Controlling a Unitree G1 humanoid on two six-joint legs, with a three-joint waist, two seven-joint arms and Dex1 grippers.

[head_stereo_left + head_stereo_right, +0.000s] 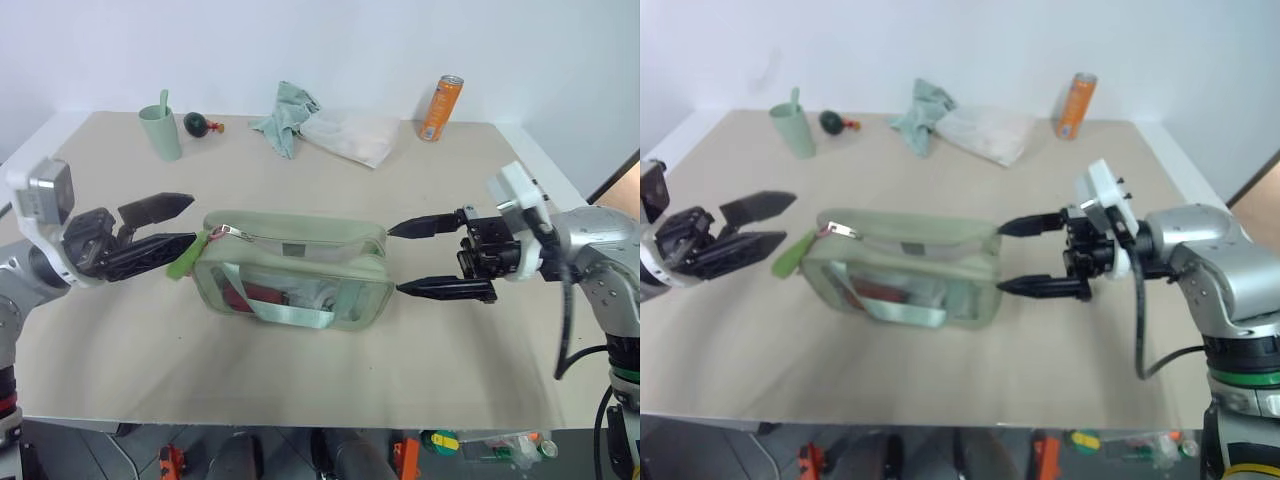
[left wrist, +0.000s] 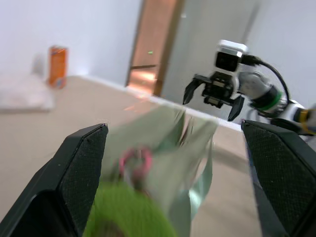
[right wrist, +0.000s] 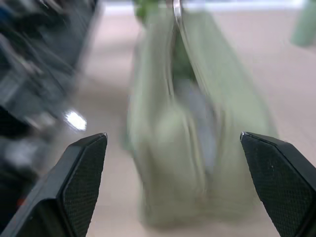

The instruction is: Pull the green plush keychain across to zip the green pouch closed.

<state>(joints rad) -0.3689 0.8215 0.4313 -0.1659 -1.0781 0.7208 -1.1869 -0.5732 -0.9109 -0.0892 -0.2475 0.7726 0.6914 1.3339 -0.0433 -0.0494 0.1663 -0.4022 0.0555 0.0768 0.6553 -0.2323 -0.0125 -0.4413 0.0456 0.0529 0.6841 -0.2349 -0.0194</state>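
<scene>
Pouch [image 1: 290, 270] on tabletop [image 1: 480, 360], lying between both spread, empty pairs of jaws. Keychain [image 1: 187, 262] just beyond left gripper [image 1: 172, 223] tips: likely soft, light, squashy; pinch mid-body. Right gripper [image 1: 430, 258] flanks the far end.

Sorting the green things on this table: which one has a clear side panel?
The green pouch between the two tools: red contents show through its front. The mint cup and crumpled teal cloth at the back are opaque.

Pouch [image 1: 292, 268] lying mid-table [image 1: 470, 390], keychain [image 1: 187, 260] hanging at its left end. Left gripper [image 1: 178, 222] just left of keychain, right gripper [image 1: 418, 258] just right of pouch. Behind, from left to right: cup [image 1: 161, 131], ball toy [image 1: 196, 124], cloth [image 1: 287, 116], bag [image 1: 350, 137], can [image 1: 440, 108].
</scene>
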